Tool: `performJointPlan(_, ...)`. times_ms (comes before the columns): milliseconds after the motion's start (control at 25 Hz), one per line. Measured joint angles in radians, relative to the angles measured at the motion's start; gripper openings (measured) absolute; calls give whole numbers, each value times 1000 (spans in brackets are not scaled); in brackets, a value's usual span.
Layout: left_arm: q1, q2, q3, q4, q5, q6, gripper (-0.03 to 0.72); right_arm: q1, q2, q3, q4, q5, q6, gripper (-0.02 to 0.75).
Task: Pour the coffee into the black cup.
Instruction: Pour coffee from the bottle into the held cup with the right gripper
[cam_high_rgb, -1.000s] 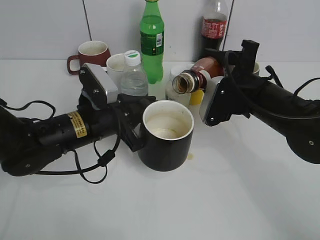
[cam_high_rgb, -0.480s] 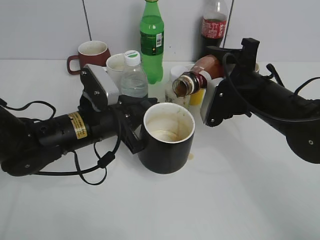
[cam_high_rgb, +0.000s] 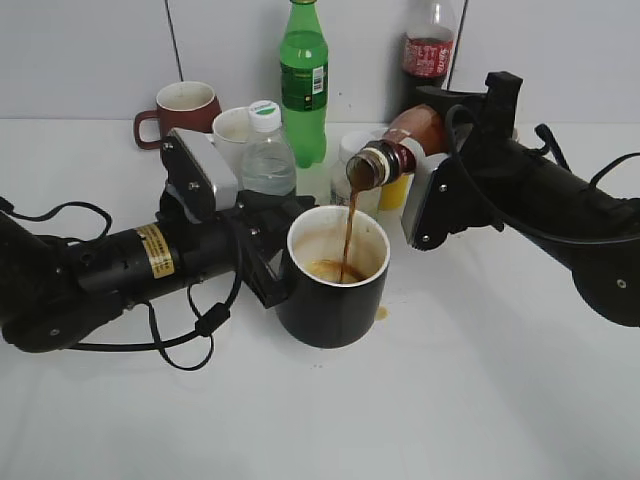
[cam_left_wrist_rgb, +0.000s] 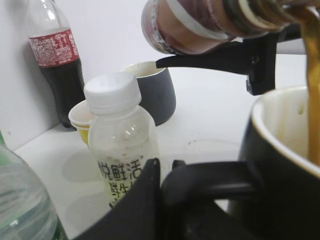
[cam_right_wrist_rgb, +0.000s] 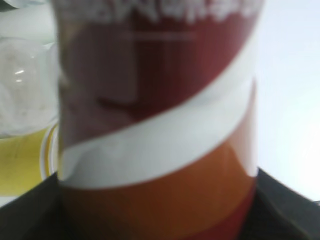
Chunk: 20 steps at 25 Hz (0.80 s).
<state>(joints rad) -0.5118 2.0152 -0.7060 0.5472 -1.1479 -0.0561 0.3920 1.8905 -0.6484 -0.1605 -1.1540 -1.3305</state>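
Note:
The black cup (cam_high_rgb: 332, 290) stands mid-table; its rim shows at the right of the left wrist view (cam_left_wrist_rgb: 280, 165). My left gripper (cam_high_rgb: 272, 268) is shut on the cup's black handle (cam_left_wrist_rgb: 210, 180). My right gripper (cam_high_rgb: 432, 170) holds the coffee bottle (cam_high_rgb: 395, 150), tilted with its mouth over the cup. A brown stream (cam_high_rgb: 348, 235) falls from the bottle into the cup, where coffee pools. The bottle's brown body with white swirl fills the right wrist view (cam_right_wrist_rgb: 155, 125) and shows at the top of the left wrist view (cam_left_wrist_rgb: 200, 25).
Behind the cup stand a small clear bottle with white cap (cam_high_rgb: 266, 150), a green bottle (cam_high_rgb: 304, 80), a cola bottle (cam_high_rgb: 428, 55), a maroon mug (cam_high_rgb: 180, 108), a white cup (cam_high_rgb: 232, 130) and a yellow cup (cam_high_rgb: 394, 192). A dark grey mug (cam_left_wrist_rgb: 155, 92) stands farther back. A small brown drip (cam_high_rgb: 381, 313) lies by the cup's base.
The bottle has tipped slightly further and coffee now streams from its mouth into the black cup. Both arms have stayed nearly in place.

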Motion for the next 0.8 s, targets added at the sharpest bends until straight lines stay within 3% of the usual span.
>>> performJointPlan(800,0,0,0,0,0,0,38,0,0,0,4,-17,-46,504)
